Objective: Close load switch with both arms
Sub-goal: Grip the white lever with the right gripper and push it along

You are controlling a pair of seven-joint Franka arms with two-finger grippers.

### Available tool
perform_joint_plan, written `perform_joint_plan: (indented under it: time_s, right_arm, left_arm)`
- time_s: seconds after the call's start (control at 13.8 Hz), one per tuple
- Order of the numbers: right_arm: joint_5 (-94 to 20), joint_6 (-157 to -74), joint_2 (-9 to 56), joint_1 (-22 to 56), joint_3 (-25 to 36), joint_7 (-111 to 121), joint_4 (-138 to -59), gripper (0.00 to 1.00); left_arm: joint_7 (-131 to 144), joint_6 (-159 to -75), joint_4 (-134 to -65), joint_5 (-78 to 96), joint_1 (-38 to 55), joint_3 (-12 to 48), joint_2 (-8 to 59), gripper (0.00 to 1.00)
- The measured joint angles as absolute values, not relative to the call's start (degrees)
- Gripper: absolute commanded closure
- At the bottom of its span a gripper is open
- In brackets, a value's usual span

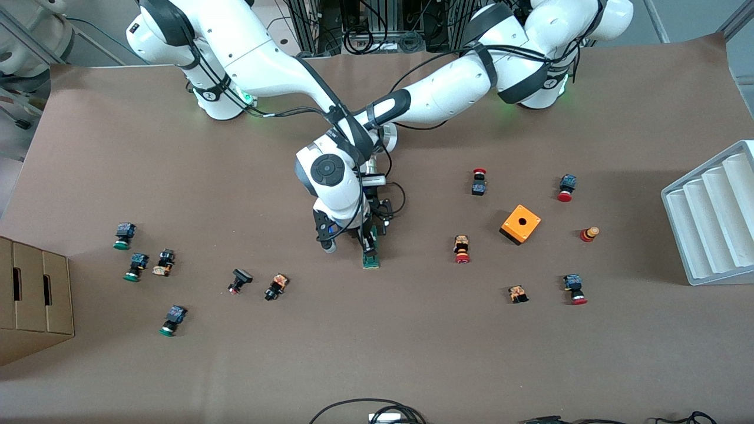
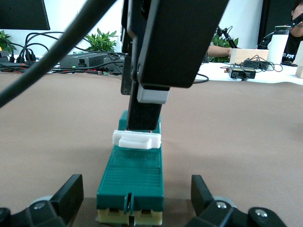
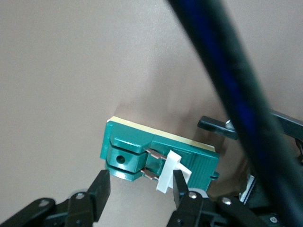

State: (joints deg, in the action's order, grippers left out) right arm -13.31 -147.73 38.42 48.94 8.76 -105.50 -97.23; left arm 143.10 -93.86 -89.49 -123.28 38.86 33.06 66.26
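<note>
The load switch [image 1: 370, 259], a narrow green block with a white sliding piece [image 2: 137, 139], lies mid-table under both hands. My left gripper [image 1: 380, 227] sits low at the switch's end farther from the front camera. Its fingers are open wide on either side of the switch [image 2: 132, 179] and touch nothing. My right gripper [image 1: 366, 242] comes down from above and stands partly open astride the other end [image 3: 128, 151]. One right finger [image 3: 181, 189] rests against the white piece [image 3: 168, 172]. The other finger [image 3: 100, 189] stands just off the green end.
Small red- and green-capped push buttons [image 1: 462, 248] [image 1: 136, 266] lie scattered toward both ends of the table. An orange box with a hole [image 1: 520, 224] and a white ribbed rack [image 1: 713, 218] sit toward the left arm's end. A cardboard box [image 1: 29, 300] sits at the right arm's end.
</note>
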Motion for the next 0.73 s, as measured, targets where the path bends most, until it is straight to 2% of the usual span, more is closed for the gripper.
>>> perform_joint_plan:
  time_s: [0.22,0.36,0.51,0.58,0.73]
  right_arm:
    - [-13.3,-147.5,38.4,49.1,8.7,-105.5,-97.5,0.38]
    - [-13.3,-147.3,38.4,49.2,8.7,-105.5,-97.9,0.38]
    - [-13.3,-147.2,38.4,49.2,8.7,-105.5,-98.0,0.4]
    - [-13.3,-147.2,38.4,49.2,8.7,-105.5,-98.0,0.4]
    - [-13.3,-147.2,38.4,49.2,8.7,-105.5,-98.0,0.4]
  left_arm:
    - [143.1,-93.9,-89.5,-123.3,38.9,33.1,66.3,0.24]
    - [143.1,-93.8,-89.5,-123.3,38.9,33.1,66.3,0.35]
    - [143.1,-93.6,-89.5,-123.3,38.9,33.1,66.3,0.36]
    - [143.1,-93.6,-89.5,-123.3,38.9,33.1,66.3,0.42]
    - [143.1,-93.6,-89.5,-123.3,38.9,33.1,66.3,0.46]
